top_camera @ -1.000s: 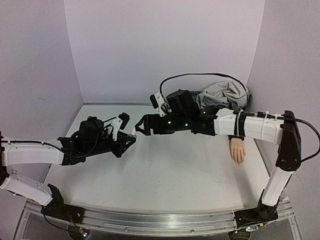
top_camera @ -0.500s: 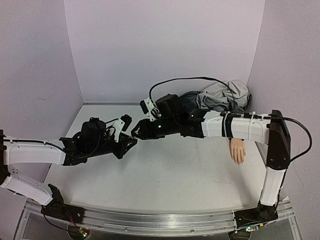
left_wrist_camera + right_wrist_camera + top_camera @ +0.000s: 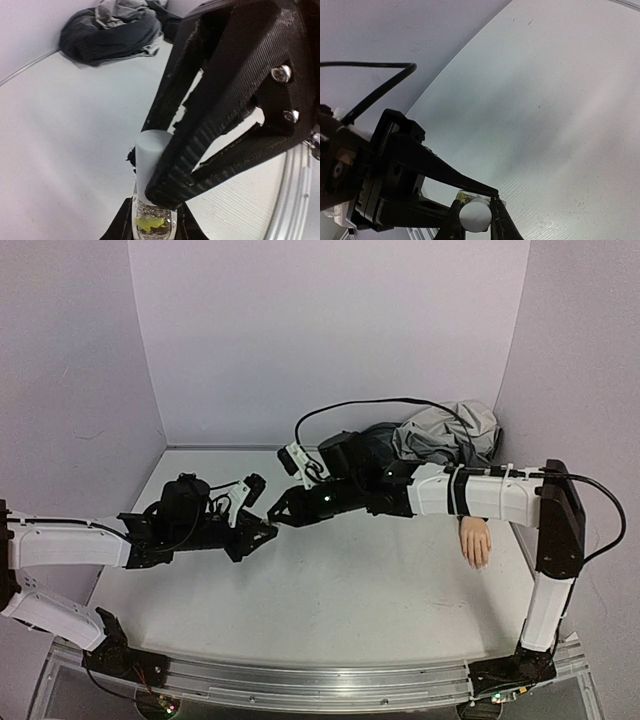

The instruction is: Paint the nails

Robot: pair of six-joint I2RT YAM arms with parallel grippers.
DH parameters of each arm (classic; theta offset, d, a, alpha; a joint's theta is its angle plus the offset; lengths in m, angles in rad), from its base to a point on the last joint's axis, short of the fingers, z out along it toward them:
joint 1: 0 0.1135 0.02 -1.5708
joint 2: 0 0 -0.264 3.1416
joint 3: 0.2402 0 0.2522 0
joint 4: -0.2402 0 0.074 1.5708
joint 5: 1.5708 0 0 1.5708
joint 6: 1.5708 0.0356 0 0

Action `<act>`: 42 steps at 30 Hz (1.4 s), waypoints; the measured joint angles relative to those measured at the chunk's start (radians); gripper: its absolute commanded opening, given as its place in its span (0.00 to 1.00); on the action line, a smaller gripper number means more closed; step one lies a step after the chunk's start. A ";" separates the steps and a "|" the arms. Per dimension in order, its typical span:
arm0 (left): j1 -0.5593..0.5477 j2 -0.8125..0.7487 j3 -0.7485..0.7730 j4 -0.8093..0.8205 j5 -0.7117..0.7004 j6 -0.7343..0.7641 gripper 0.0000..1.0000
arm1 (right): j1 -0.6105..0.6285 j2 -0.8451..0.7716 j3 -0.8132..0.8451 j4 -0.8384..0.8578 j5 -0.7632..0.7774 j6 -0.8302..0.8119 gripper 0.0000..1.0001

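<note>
The pale mannequin hand lies palm down at the table's right edge, fingers toward me; its nails are too small to make out. Far from it, at centre left, my left gripper is shut on a small clear bottle with yellow flecks inside. My right gripper is shut on the bottle's white cap, one ribbed black finger pressed against the cap's side. In the top view the two grippers meet tip to tip and the bottle is hidden between them.
A crumpled grey jacket is heaped in the back right corner, also seen as the dark pile. The right arm stretches across the table above the mannequin's wrist. Walls enclose the table on three sides.
My right gripper moved left and down to the bottle and shut on its white cap. The left gripper kept its hold and hardly moved.
</note>
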 measured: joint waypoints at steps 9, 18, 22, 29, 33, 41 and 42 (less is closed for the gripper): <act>0.091 0.066 0.060 -0.060 0.816 -0.066 0.00 | -0.032 -0.117 -0.157 0.011 -0.495 -0.304 0.00; 0.074 0.090 0.087 -0.035 1.075 -0.094 0.00 | 0.003 -0.173 -0.188 0.037 -0.622 -0.397 0.25; 0.074 0.021 0.069 -0.019 0.841 -0.062 0.00 | 0.010 -0.196 -0.189 0.043 -0.472 -0.370 0.49; 0.047 -0.095 0.001 0.016 0.220 -0.013 0.00 | 0.011 -0.205 -0.189 0.055 -0.132 -0.235 0.67; 0.019 -0.096 -0.006 0.016 -0.008 0.011 0.00 | 0.011 -0.201 -0.171 0.039 -0.020 -0.124 0.69; -0.035 -0.075 -0.006 0.023 -0.215 0.043 0.00 | 0.012 -0.090 0.011 0.044 0.092 0.032 0.52; -0.036 -0.072 -0.006 0.023 -0.226 0.044 0.00 | 0.012 -0.072 0.030 0.043 0.097 0.044 0.50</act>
